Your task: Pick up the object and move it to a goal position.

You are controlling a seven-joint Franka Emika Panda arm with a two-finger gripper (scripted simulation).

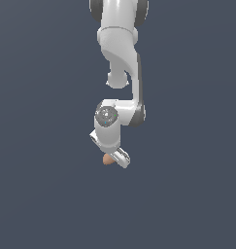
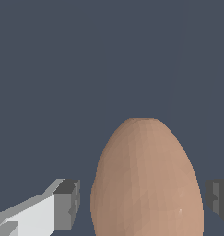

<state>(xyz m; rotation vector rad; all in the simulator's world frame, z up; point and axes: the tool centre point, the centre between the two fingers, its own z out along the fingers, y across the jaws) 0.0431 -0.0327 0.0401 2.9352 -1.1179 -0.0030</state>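
The object is a small tan, egg-shaped oval (image 1: 107, 159) lying on the dark grey floor, partly hidden under the white arm's hand. In the wrist view the object (image 2: 145, 179) looks large and stands between my two fingertips. My gripper (image 1: 113, 159) is lowered around it and open. One grey pad (image 2: 67, 203) shows a narrow gap to the egg. The other pad (image 2: 219, 200) is very close to its side; I cannot tell whether it touches. The gripper (image 2: 143, 203) straddles the egg's widest part.
The white Panda arm (image 1: 120, 44) comes down from the top of the exterior view. The plain dark grey floor (image 1: 42, 194) surrounds the egg. No goal marker is visible.
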